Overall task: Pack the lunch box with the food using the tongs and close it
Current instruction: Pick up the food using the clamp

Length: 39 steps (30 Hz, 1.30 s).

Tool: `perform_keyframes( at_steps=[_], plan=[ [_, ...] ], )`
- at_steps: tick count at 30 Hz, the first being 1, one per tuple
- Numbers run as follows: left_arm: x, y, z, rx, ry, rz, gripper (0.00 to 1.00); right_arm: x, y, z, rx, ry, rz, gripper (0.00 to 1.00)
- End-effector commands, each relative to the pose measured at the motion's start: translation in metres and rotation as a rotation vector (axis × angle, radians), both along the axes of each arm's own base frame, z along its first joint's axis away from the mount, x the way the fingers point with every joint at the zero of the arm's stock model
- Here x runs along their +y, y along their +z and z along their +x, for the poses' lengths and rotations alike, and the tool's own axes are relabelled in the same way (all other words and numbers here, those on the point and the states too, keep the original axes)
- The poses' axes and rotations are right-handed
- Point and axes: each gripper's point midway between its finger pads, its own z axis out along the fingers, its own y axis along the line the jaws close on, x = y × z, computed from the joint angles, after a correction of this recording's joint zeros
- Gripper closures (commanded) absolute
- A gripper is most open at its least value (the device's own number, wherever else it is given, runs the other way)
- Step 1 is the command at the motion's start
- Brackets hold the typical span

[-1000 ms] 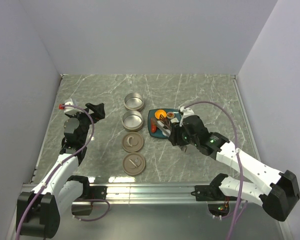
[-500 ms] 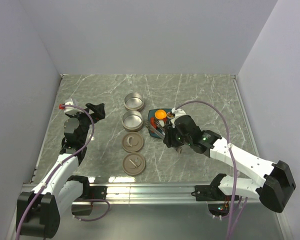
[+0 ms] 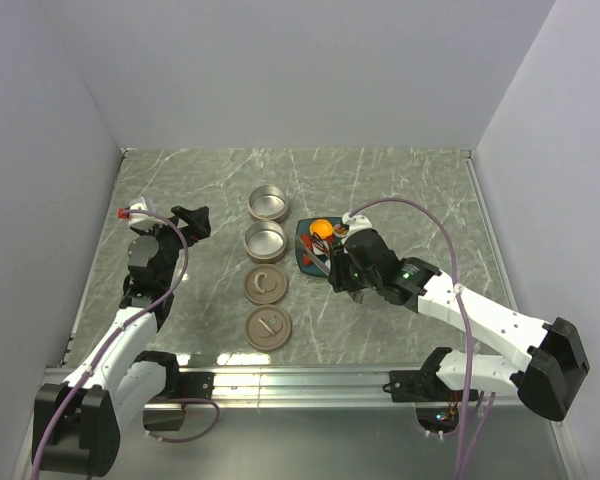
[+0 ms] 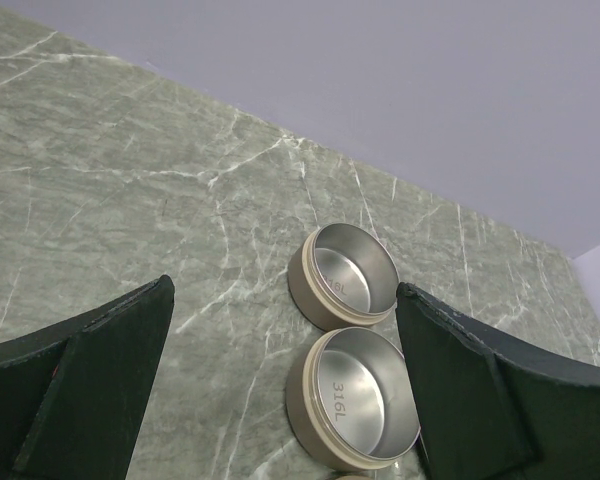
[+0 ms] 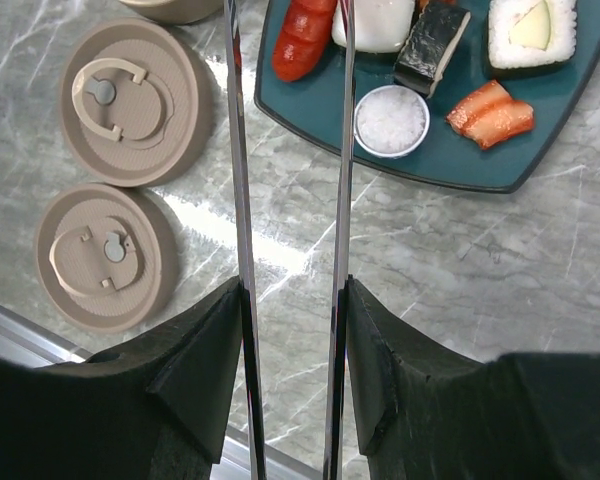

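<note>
My right gripper [image 5: 292, 300] is shut on the silvery tongs [image 5: 238, 150], one finger pressing each arm. The arms stand apart and reach over the near-left corner of the teal plate [image 5: 480, 165], and their tips leave the wrist view at the top. A red sausage piece [image 5: 303, 40] lies between the arms. Other food on the plate: a white piece [image 5: 385, 25], a dark wrapped piece [image 5: 432, 48], a round white piece [image 5: 392, 120], orange-red slices [image 5: 490, 110] and an orange ball [image 3: 322, 229]. The lunch box tins [image 4: 345, 275] [image 4: 365, 405] stand empty. My left gripper [image 4: 285, 380] is open, holding nothing.
Two round beige lids [image 5: 130, 100] [image 5: 100, 255] lie flat on the marble table, nearer than the tins and left of the tongs. The left arm [image 3: 160, 260] hangs at the table's left side. A metal rail [image 3: 280, 380] runs along the near edge.
My right gripper has carried the tongs leftward over the plate's near-left part. The left arm and the tins have not moved.
</note>
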Motion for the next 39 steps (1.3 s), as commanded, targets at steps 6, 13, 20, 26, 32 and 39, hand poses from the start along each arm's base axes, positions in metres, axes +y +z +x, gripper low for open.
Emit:
perform_keyframes(
  at_steps=[6, 13, 20, 26, 32, 39],
  plan=[
    [-0.001, 0.013, -0.001, -0.047, -0.01, 0.003, 0.01, 0.011, 0.015, 0.007, -0.024, -0.003, 0.03, 0.5],
    [-0.001, 0.013, -0.001, -0.047, -0.01, 0.003, 0.01, 0.019, 0.008, 0.007, 0.001, 0.009, 0.03, 0.5],
    [0.0, 0.014, -0.002, -0.049, -0.004, 0.004, 0.0, 0.035, -0.001, 0.008, 0.045, 0.037, -0.001, 0.5],
    [0.001, 0.014, -0.002, -0.05, 0.0, 0.006, 0.01, 0.034, -0.002, 0.007, 0.066, 0.01, -0.053, 0.5],
    [0.002, 0.015, -0.002, -0.052, 0.004, 0.007, 0.0, 0.016, 0.004, -0.003, 0.056, -0.047, -0.049, 0.5],
    [0.002, 0.016, -0.004, -0.055, 0.001, 0.007, 0.01, 0.004, 0.013, -0.008, 0.04, -0.086, -0.052, 0.51]
  ],
)
